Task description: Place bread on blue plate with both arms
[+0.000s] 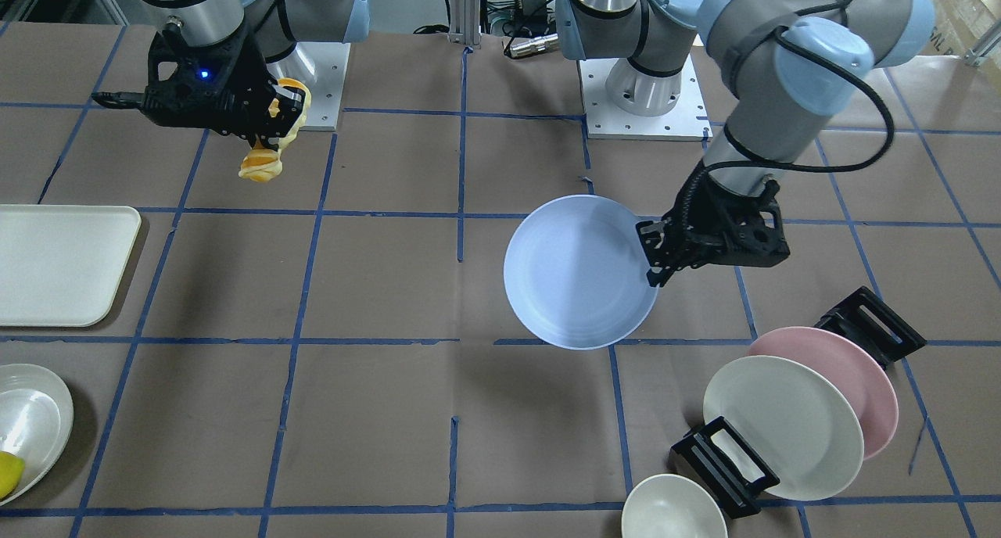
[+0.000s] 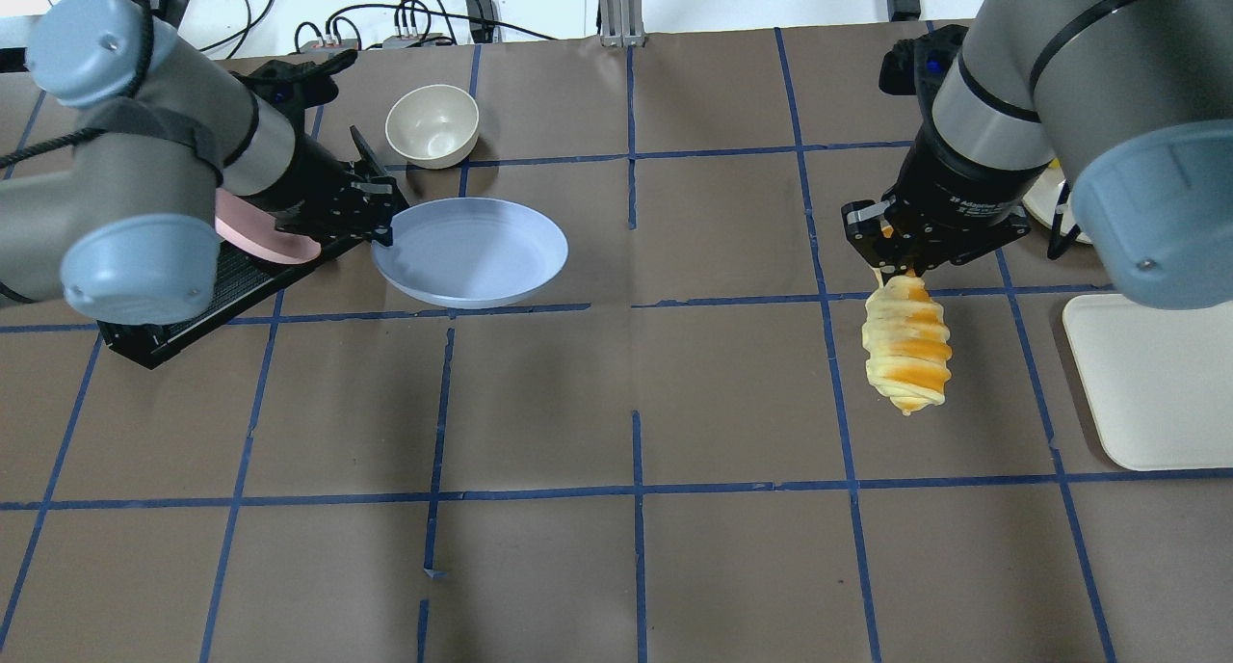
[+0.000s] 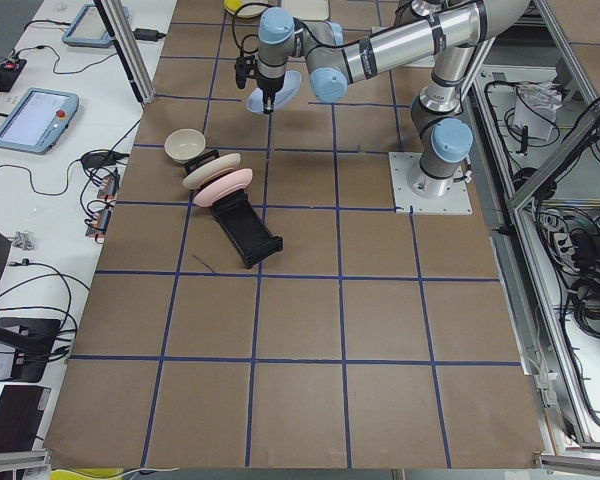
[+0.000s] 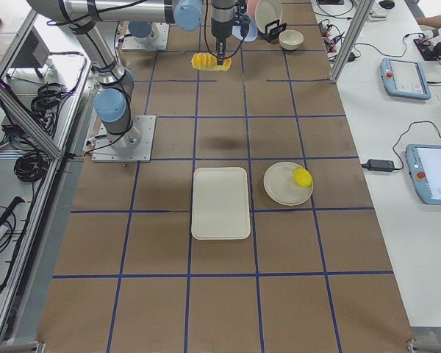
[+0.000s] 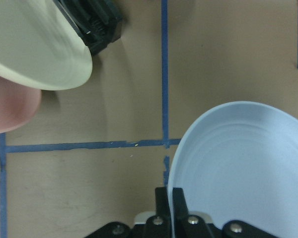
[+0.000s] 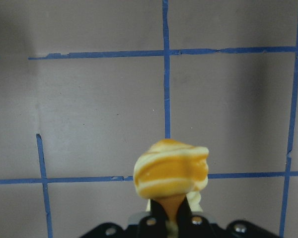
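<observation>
My left gripper is shut on the rim of the blue plate and holds it tilted above the table; it also shows in the front view with the plate and in the left wrist view with the plate. My right gripper is shut on one end of the bread, which sticks out sideways from it in the air. The bread shows in the front view and the right wrist view. The two grippers are far apart.
A black rack holds a cream plate and a pink plate. A cream bowl stands near it. A white tray and a white plate with a yellow lemon-like piece lie on my right side.
</observation>
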Robot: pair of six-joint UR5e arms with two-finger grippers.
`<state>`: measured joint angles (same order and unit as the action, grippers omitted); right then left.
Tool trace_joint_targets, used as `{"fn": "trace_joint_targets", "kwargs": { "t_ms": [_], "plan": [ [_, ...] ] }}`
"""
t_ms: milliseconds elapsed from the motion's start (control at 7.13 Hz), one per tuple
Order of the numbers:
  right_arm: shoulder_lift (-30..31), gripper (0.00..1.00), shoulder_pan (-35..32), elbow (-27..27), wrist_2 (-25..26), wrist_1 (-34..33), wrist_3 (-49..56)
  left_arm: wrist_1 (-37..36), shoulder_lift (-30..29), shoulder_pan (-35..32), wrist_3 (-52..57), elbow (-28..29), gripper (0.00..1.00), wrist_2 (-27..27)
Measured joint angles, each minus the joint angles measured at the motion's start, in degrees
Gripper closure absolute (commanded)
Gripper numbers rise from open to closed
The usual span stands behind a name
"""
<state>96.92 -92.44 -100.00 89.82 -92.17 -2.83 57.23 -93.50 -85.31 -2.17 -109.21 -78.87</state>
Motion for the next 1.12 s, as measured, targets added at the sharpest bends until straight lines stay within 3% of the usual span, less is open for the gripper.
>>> {"fn": "trace_joint_targets", "kwargs": {
  "t_ms": [561, 701, 841, 1121],
  "plan": [
    [-3.63, 0.99, -3.98, -0.04, 0.12, -7.52, 0.01, -14.38, -0.73, -15.00, -21.20, -6.99, 0.96, -2.31],
    [-5.68, 0.99, -4.81, -0.07, 0.29, -10.34, 0.01, -19.20, -2.04, -17.83, -24.36, -9.39, 0.92, -3.59],
    [-7.86, 0.99, -5.33, -0.09, 0.25, -13.26, 0.06, -24.20, -3.74, -19.88, -26.43, -11.39, 0.01, -4.54],
    [-12.38, 0.98, -6.43, 0.00, -0.01, -19.14, -0.05, -29.87, -6.23, -21.61, -27.39, -13.91, 0.00, -7.18]
  ]
}}
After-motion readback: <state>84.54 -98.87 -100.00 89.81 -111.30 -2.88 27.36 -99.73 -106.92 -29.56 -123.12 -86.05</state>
